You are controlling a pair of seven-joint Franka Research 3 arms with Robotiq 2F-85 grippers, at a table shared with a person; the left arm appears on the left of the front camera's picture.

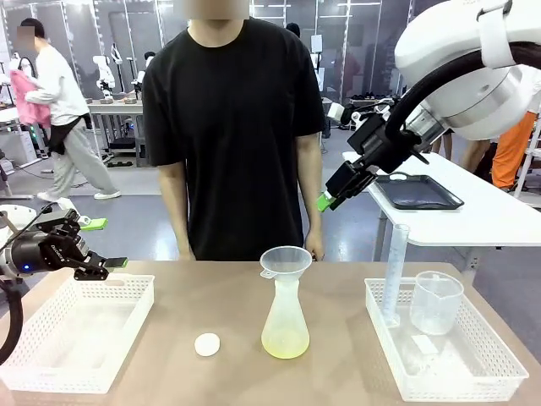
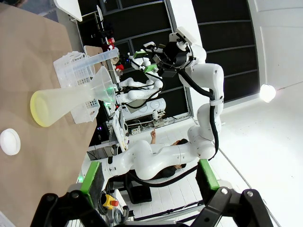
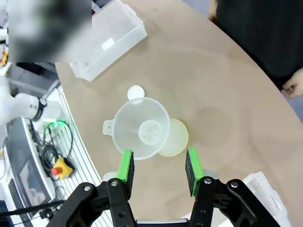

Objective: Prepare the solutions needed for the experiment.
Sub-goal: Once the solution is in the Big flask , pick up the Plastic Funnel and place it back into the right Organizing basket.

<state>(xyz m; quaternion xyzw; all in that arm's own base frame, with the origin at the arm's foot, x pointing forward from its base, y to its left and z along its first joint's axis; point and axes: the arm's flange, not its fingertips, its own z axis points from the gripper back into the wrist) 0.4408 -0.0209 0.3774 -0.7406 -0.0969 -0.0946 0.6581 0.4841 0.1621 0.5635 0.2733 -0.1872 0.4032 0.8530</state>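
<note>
Okay, your flask (image 1: 285, 317) stands upright in the middle of the desk (image 1: 338, 292), and a clear funnel (image 1: 286, 260) sits in its neck. The solution (image 1: 285, 345) is a shallow, see-through yellow-green layer at the bottom of the flask; the frosted body above it holds no liquid. A white round cap (image 1: 207, 343) lies flat on the desk just left of the flask, not touching it.

The right basket (image 1: 499, 368) is white mesh. A clear beaker (image 1: 435, 302) stands upright in it, with a tall clear cylinder (image 1: 394, 275) beside it toward the basket's left side. You can't tell if either has liquid in it. A small white piece (image 1: 424, 343) lies on that basket's floor; it's too small to name. The left basket (image 1: 127, 338) is the same white mesh and sits at the desk's left end.

Your left tool (image 1: 103, 244) hovers over the far edge of the left basket. Its green pads are spread wide and grip nothing. Your right tool (image 1: 325, 201) is high over the desk, well above the funnel. In the right wrist view it looks down on the funnel mouth, pads wide apart with nothing between them.

A person (image 1: 232, 127) in a black shirt stands at the far side, with one hand (image 1: 314, 249) at the desk edge behind the funnel.
</note>
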